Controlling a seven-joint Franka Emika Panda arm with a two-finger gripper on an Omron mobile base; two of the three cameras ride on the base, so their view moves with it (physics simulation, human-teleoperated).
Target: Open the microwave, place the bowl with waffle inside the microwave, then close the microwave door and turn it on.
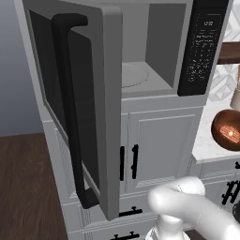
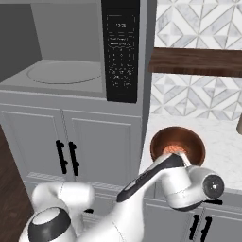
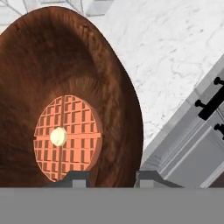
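Observation:
The microwave (image 1: 154,47) stands open, its pale cavity and round turntable (image 2: 64,72) bare. The microwave door (image 1: 108,93) is swung out to the left, black bar handle (image 1: 70,108) facing me. To the right, on the marble counter, sits the copper-brown bowl (image 2: 177,142) with the waffle (image 3: 68,138) lying flat inside, a pale dot at its centre. My gripper (image 3: 111,180) straddles the bowl's near rim (image 3: 127,144), one fingertip inside and one outside, pressed against the wall. The bowl (image 1: 227,129) rests on the counter.
The black control panel (image 2: 120,52) runs down the microwave's right side. A dark wooden shelf (image 2: 198,61) hangs over the marble counter (image 2: 222,156). Grey cabinet doors with black handles (image 2: 66,158) sit below the microwave. The open door juts far into the room.

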